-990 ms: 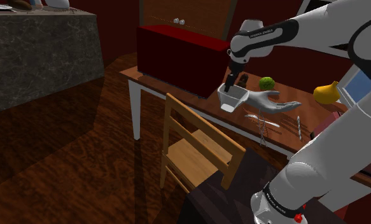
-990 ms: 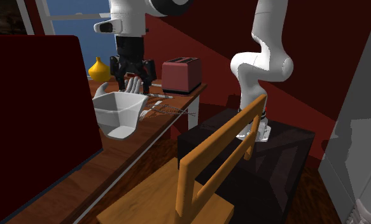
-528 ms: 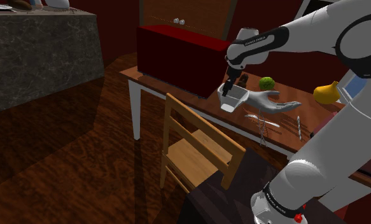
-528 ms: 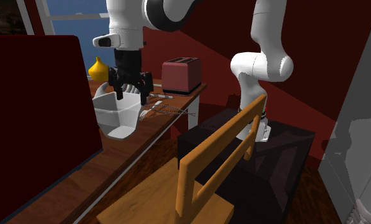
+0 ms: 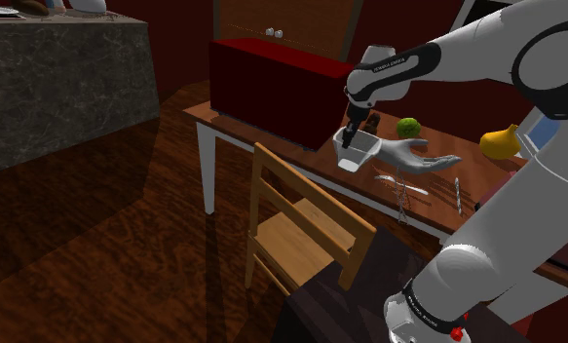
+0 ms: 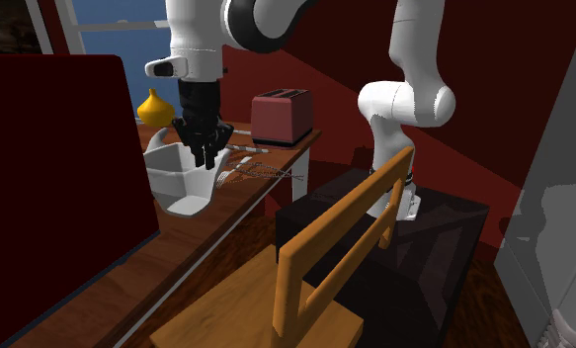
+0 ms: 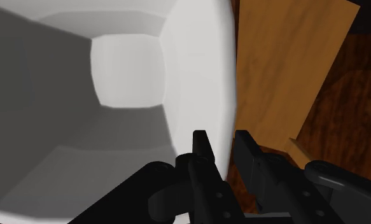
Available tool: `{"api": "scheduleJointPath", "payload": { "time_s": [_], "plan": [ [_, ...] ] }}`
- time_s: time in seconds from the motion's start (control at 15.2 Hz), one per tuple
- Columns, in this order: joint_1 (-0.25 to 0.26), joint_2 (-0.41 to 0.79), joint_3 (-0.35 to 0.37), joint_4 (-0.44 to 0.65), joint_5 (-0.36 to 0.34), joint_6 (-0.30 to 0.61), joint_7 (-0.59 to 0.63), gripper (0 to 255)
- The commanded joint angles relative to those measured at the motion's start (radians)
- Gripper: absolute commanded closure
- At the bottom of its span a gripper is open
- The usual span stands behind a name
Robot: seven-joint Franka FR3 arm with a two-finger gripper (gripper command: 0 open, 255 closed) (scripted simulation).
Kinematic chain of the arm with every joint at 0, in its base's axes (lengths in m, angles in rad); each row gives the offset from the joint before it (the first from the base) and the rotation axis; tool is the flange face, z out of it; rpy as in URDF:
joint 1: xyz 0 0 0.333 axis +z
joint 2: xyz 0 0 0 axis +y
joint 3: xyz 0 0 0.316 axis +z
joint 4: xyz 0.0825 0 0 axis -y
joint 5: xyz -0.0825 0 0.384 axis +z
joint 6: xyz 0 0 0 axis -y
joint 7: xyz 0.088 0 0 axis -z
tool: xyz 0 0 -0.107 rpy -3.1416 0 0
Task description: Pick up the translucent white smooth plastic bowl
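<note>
White bowl point(image 7: 126, 76) | side wall clasped between jaws

Looks like a home dining corner: 1 wooden chair point(image 5: 301, 229) drawn up to a wooden table point(image 6: 202, 237) carrying a red toaster point(image 6: 282, 117), cutlery point(image 5: 403, 185), a green fruit point(image 5: 407, 127) and a yellow gourd point(image 5: 499, 142). Dark wood floor point(image 5: 106, 244), deep red walls, and a stone-topped counter point(image 5: 57, 78) at the shoulder view's far left.
</note>
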Motion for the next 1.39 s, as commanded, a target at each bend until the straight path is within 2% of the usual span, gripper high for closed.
{"api": "scheduleJointPath", "payload": {
  "time_s": [0.0, 0.2, 1.19, 1.32],
  "plan": [
    [0.0, 0.001, 0.0, 0.0, 0.0, 0.0, 0.0, 255],
    [0.0, 0.001, 0.0, 0.0, 0.0, 0.0, 0.001, 255],
    [0.003, -0.067, 0.008, 0.135, -0.016, -0.201, 0.009, 255],
    [0.003, -0.067, 0.008, 0.137, -0.016, -0.203, 0.009, 255]
  ]
}}
